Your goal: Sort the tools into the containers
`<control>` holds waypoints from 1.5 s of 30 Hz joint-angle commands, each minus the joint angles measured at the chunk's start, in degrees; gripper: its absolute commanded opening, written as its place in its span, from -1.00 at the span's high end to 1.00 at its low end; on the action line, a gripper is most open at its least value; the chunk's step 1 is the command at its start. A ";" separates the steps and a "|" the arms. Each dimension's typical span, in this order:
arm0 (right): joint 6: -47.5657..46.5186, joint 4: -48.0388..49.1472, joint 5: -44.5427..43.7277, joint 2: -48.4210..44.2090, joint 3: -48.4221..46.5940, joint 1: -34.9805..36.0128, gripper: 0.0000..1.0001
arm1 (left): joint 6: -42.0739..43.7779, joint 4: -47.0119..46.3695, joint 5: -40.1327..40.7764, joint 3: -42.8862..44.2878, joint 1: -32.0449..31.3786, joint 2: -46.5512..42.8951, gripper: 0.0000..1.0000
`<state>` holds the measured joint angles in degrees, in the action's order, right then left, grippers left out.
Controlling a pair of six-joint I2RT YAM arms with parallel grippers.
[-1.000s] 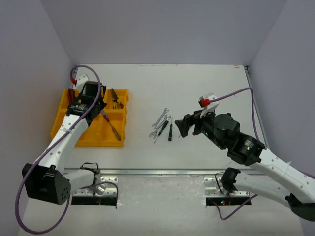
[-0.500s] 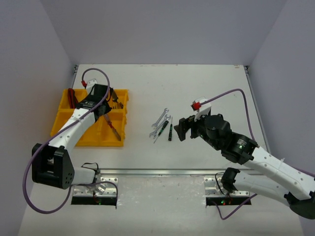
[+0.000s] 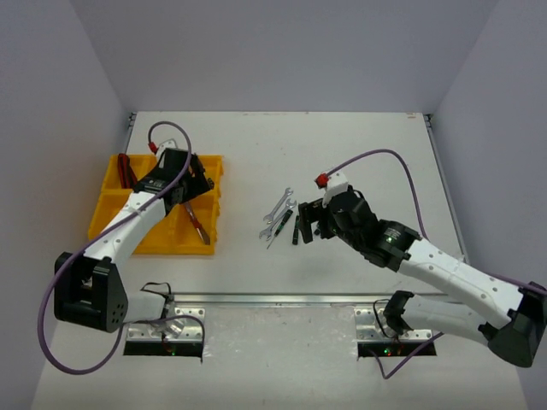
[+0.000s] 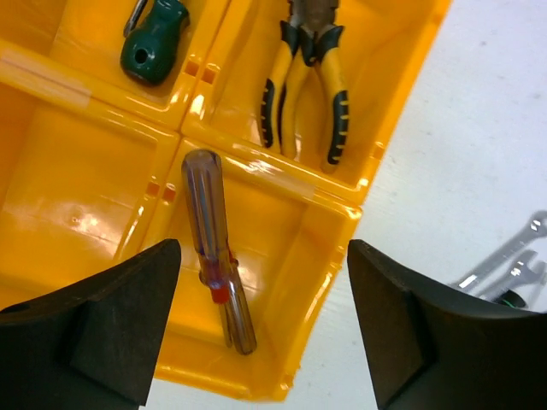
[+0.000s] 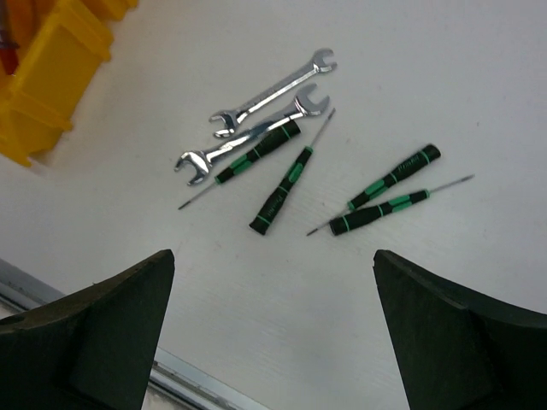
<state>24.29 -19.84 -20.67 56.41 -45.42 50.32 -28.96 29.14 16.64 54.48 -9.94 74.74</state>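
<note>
The yellow organizer tray (image 3: 109, 224) (image 4: 77, 188) sits at the left. In its near right compartment a red-handled screwdriver (image 4: 208, 224) (image 3: 197, 225) lies free. My left gripper (image 3: 198, 190) (image 4: 265, 329) hovers open above it, touching nothing. Yellow-handled pliers (image 4: 308, 85) fill the far right compartment, and a green-handled tool (image 4: 154, 47) lies in the one beside it. Two silver wrenches (image 5: 272, 90) (image 3: 278, 207) and several green-black screwdrivers (image 5: 278, 198) lie loose mid-table. My right gripper (image 3: 308, 224) (image 5: 273, 337) stands open just right of them, with nothing between its fingers.
A red-handled tool (image 3: 126, 169) rests in the tray's far left compartment. A metal rail (image 3: 273, 299) runs along the near table edge. Grey walls close in the table on three sides.
My left gripper has swung right across the tray and opened its jaws, and the red-handled screwdriver now lies free. The right gripper has come down, close to the loose tools.
</note>
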 commanded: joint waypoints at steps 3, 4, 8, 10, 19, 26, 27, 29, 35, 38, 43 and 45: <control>11.60 -5.04 4.27 10.87 -4.38 -8.15 -0.98 | 1.34 2.54 -1.33 5.90 -1.66 -12.79 -0.68; 12.26 -5.29 3.37 12.35 -4.58 -8.31 -0.98 | 1.62 3.23 -1.26 6.26 -1.66 -14.69 -0.73; 18.53 -8.68 -4.24 17.03 -6.16 -8.36 -0.98 | 4.45 6.97 -0.71 6.80 -1.70 -22.00 -1.00; 20.74 -9.33 -6.53 19.08 -6.59 -8.40 -0.98 | 6.24 7.72 -0.98 4.79 -1.74 -26.89 -1.00; 29.87 -11.01 -11.56 30.78 -9.09 -10.46 -0.70 | 8.41 6.34 -3.40 -4.76 -2.25 -40.14 -1.00; 31.01 -11.01 -11.68 39.93 -14.95 -13.23 -0.19 | 7.86 2.58 -3.89 -8.34 -2.54 -43.19 -1.00; 31.70 -11.01 -11.85 40.54 -15.14 -13.50 -0.19 | 7.77 2.58 -3.72 -8.43 -2.63 -43.19 -1.00; 32.39 -10.92 -11.98 41.71 -15.18 -14.15 -0.17 | 7.64 2.50 -3.72 -8.56 -3.11 -43.32 -1.00; 35.63 -10.77 -11.73 43.68 -13.61 -14.81 0.03 | 7.51 2.38 -3.37 -8.78 -3.98 -43.53 -1.00; 36.81 -9.89 -11.36 43.89 -12.62 -14.97 0.12 | 7.51 2.32 -3.37 -8.78 -4.11 -43.13 -1.00; 36.88 -6.39 -9.42 42.84 -10.00 -15.09 0.18 | 7.60 2.32 -3.46 -8.78 -4.03 -42.58 -1.00; 36.88 -5.80 -8.69 43.20 -9.63 -15.31 0.21 | 7.60 2.32 -3.46 -8.78 -4.03 -42.57 -1.00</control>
<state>58.93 -28.39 -29.23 100.33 -56.06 35.54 -21.87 34.48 13.41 45.89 -13.50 31.86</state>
